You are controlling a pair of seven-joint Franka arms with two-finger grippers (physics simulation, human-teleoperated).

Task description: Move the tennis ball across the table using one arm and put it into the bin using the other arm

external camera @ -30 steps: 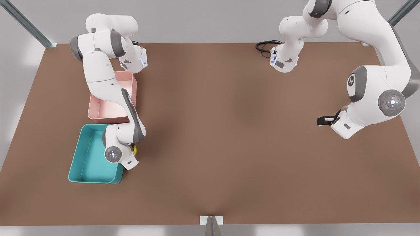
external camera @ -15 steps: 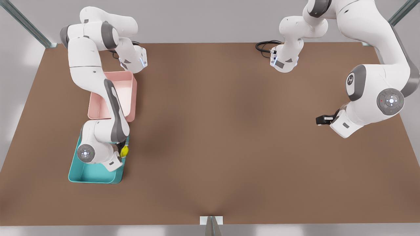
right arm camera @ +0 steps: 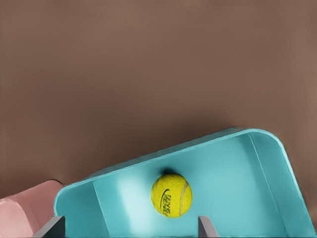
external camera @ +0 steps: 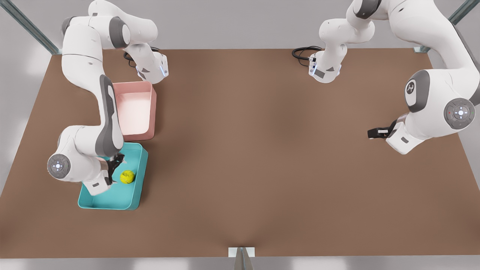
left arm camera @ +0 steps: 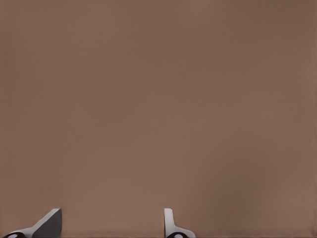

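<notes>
The tennis ball (external camera: 127, 176) lies on the floor of the teal bin (external camera: 139, 187), near the wall on the front view's right side. My right gripper (external camera: 114, 165) hangs open just above the bin, beside the ball and not touching it. In the right wrist view the ball (right arm camera: 171, 195) rests free in the bin (right arm camera: 270, 168), a little beyond my right gripper (right arm camera: 130, 229), whose fingers stand wide apart. My left gripper (external camera: 375, 132) waits open over the table (external camera: 243, 150) at the front view's right, with nothing between its fingers (left arm camera: 171, 223).
A pale pink bin (external camera: 135, 108) stands right behind the teal one, touching or nearly touching it. Both arm bases sit at the table's far edge, with a black cable (external camera: 302, 52) by one. Metal frame posts stand at the corners.
The right arm swung toward the front view's left over the teal bin and let go of the ball, which now lies in the bin. The left arm drifted slightly to the front view's right.
</notes>
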